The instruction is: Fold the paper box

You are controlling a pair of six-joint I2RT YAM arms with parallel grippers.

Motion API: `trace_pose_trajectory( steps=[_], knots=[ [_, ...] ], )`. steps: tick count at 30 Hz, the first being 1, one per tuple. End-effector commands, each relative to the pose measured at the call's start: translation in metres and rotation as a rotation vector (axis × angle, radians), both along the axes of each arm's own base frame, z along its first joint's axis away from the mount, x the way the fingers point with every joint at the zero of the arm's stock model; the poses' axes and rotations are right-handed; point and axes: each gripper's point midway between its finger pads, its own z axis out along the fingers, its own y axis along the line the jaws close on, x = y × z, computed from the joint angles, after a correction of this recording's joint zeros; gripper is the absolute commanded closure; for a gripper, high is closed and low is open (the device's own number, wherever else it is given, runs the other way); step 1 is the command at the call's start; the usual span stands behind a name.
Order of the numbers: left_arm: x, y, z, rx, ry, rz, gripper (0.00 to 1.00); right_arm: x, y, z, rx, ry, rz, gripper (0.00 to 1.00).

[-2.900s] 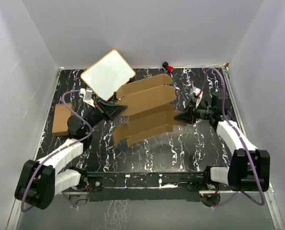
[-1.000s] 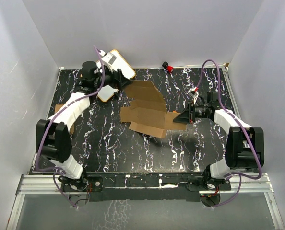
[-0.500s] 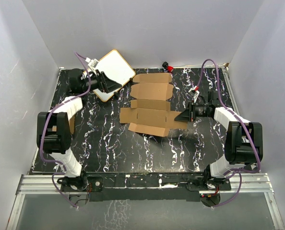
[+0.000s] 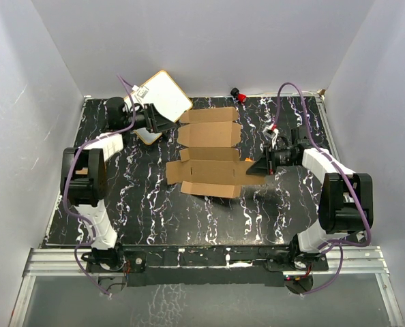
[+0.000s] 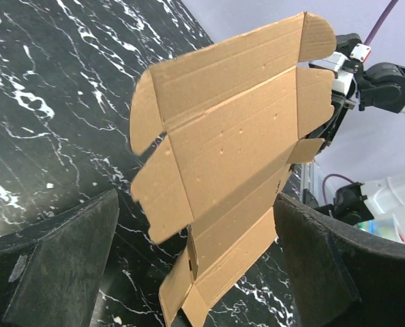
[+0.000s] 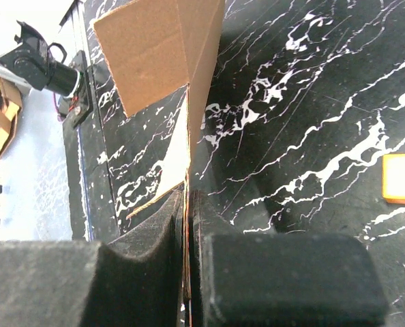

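Observation:
The paper box (image 4: 206, 153) is a broad brown die-cut sheet with flaps, partly creased, in the middle of the table. Its right flap is pinched edge-on by my right gripper (image 4: 257, 165), which is shut on it (image 6: 189, 225). The sheet (image 6: 161, 61) rises away from those fingers. My left gripper (image 4: 167, 125) hovers at the sheet's far left corner, open, with nothing in it. In the left wrist view the box (image 5: 230, 157) fills the space ahead of the wide-spread fingers (image 5: 59, 272), apart from both pads.
A white board with a tan rim (image 4: 163, 95) leans at the back left, just behind the left gripper. A small red object (image 4: 240, 95) lies by the back wall. Grey walls close in the black marbled table (image 4: 189, 218).
The left gripper opened wider and moved rearward to the box's far left corner. The sheet spread out and shifted slightly left. The right gripper kept its hold.

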Motion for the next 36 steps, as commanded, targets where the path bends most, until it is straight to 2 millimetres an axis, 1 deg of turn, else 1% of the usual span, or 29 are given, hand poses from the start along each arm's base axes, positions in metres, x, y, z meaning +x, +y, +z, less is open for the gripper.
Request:
trace_pose_trajectory(
  steps=[1,3,10,14,15,17,24,29,31,36],
  knots=[
    [-0.008,-0.008,0.029,-0.045,-0.056,-0.099,0.06,0.004,0.006,0.017,-0.002,-0.14,0.068,0.92],
    [-0.011,-0.009,0.029,-0.059,-0.041,-0.123,0.06,0.002,0.007,0.018,-0.006,-0.153,0.08,0.92],
    [-0.017,-0.011,0.016,-0.066,0.014,-0.175,0.09,-0.004,0.012,0.021,-0.023,-0.21,0.123,0.92],
    [-0.032,-0.022,0.02,-0.08,0.006,-0.245,0.1,-0.006,0.012,0.022,-0.025,-0.217,0.131,0.92],
    [-0.035,-0.025,0.022,-0.084,0.001,-0.263,0.1,-0.008,0.016,0.022,-0.022,-0.218,0.146,0.92],
    [-0.04,-0.03,0.023,-0.088,-0.003,-0.293,0.13,-0.012,0.02,0.023,-0.021,-0.226,0.167,0.92],
    [-0.053,-0.039,0.024,-0.095,0.009,-0.376,0.28,-0.014,0.022,0.023,-0.024,-0.237,0.183,0.92],
    [-0.066,-0.037,0.031,-0.094,-0.009,-0.437,0.42,-0.014,0.022,0.024,-0.027,-0.238,0.185,0.92],
    [-0.07,-0.035,0.035,-0.091,-0.017,-0.456,0.44,-0.014,0.022,0.023,-0.03,-0.237,0.183,0.92],
    [-0.077,-0.026,0.042,-0.085,-0.038,-0.464,0.44,-0.013,0.022,0.024,-0.031,-0.236,0.182,0.92]
  ],
)
